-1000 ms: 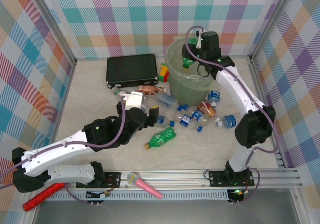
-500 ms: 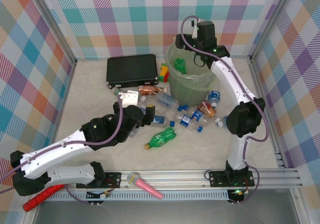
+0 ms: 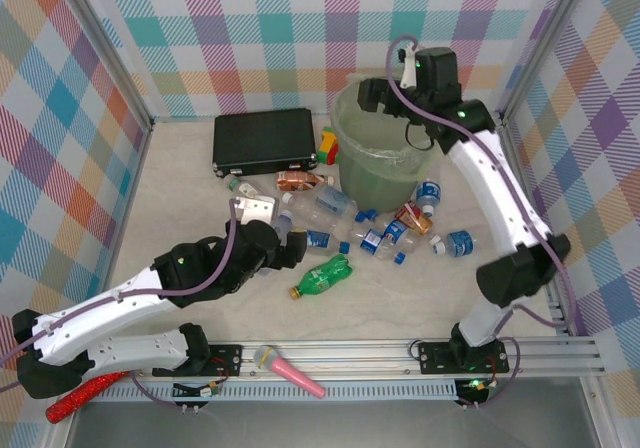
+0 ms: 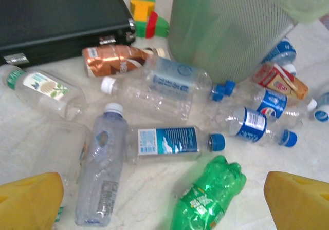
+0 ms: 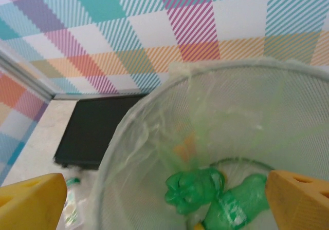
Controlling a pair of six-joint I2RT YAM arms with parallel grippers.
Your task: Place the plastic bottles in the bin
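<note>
Several crushed plastic bottles lie on the table left of and in front of the bin (image 3: 375, 173). Among them are a green bottle (image 3: 325, 276) (image 4: 205, 199), a clear blue-labelled bottle (image 3: 318, 238) (image 4: 169, 142) and a copper-brown bottle (image 3: 298, 180) (image 4: 110, 60). My left gripper (image 3: 293, 248) (image 4: 164, 209) hovers open just near-left of the green one, holding nothing. My right gripper (image 3: 372, 93) (image 5: 164, 204) hangs open over the bin's rim (image 5: 133, 117). Two green bottles (image 5: 195, 189) lie on the bin's bottom.
A flat black case (image 3: 265, 140) (image 4: 51, 14) lies behind the bottles, and coloured toy blocks (image 3: 328, 146) (image 4: 144, 17) sit beside the bin. An orange carton (image 3: 413, 216) (image 4: 280, 81) lies among the right-hand bottles. The pink stick (image 3: 290, 370) and the red glittery stick (image 3: 85, 393) rest by the near rail.
A green bottle that hung at my right gripper over the bin has dropped inside, and that arm has risen a little. My left gripper has drawn back a little towards the near left.
</note>
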